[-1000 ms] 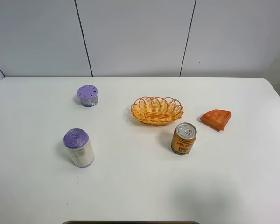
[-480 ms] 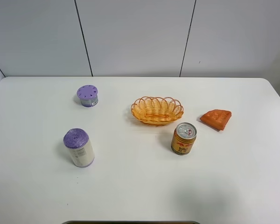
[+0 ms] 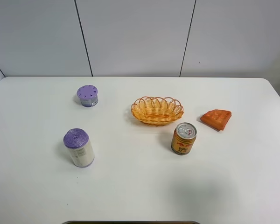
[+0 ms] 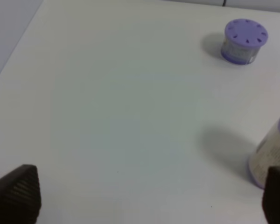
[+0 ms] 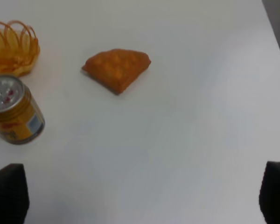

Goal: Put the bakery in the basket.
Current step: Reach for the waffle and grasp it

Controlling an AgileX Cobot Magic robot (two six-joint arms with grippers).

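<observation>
The bakery (image 3: 216, 118) is a flat orange-brown waffle wedge lying on the white table right of the basket; it also shows in the right wrist view (image 5: 116, 68). The basket (image 3: 157, 110) is an empty oval wicker basket near the table's middle, and its edge shows in the right wrist view (image 5: 9, 51). My right gripper (image 5: 142, 191) is open and empty, well short of the waffle. My left gripper (image 4: 144, 193) is open and empty over the table's left side. Neither gripper shows in the exterior view.
A gold-red drink can (image 3: 184, 138) stands in front of the basket, between it and the waffle. A purple-lidded white canister (image 3: 78, 148) stands front left and a small purple-lidded jar (image 3: 87, 95) back left. The table's right edge (image 3: 277, 93) is near the waffle.
</observation>
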